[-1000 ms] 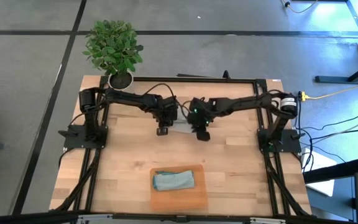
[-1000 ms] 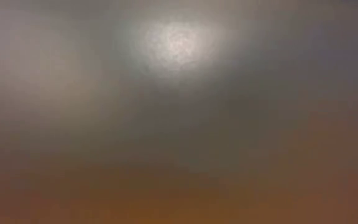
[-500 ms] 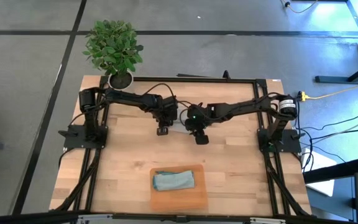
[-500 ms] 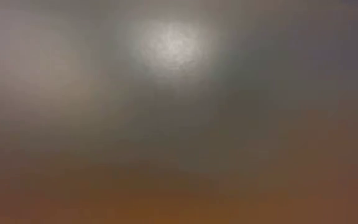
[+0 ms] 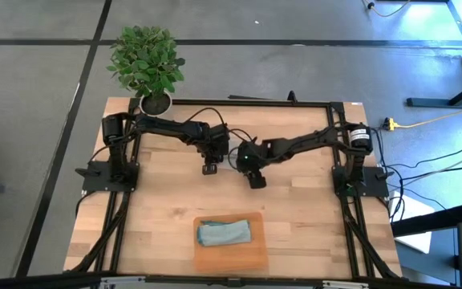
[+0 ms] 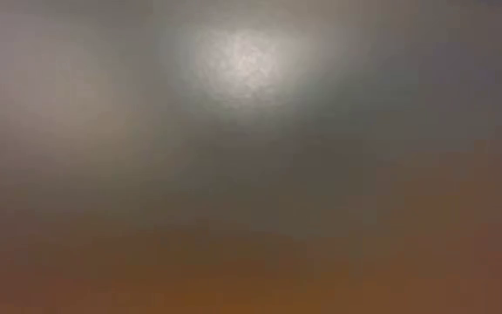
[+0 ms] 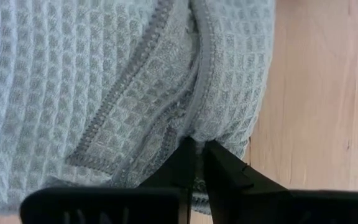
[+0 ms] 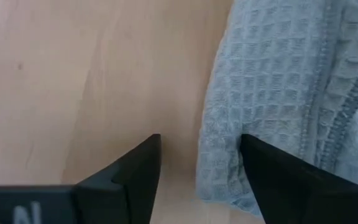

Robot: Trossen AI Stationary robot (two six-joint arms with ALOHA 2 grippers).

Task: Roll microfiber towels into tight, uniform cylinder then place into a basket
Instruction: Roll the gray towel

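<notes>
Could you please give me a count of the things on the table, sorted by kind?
Towels: 2, a blue-teal towel and a grey towel
Orange tray: 1
Potted plant: 1
Total: 4

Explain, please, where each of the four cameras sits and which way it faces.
High view: above the table, looking straight down; both arms, left gripper, right gripper, blue towel in the orange basket.
Low view: at table height, only blur; no part of the robot can be made out.
Left wrist view: on the left arm, facing down at the grey towel; its fingers pinch the towel's edge.
Right wrist view: on the right arm, facing the wooden table; its open fingers stand at the towel's edge.
Shared: both wrist views show the grey towel.
</notes>
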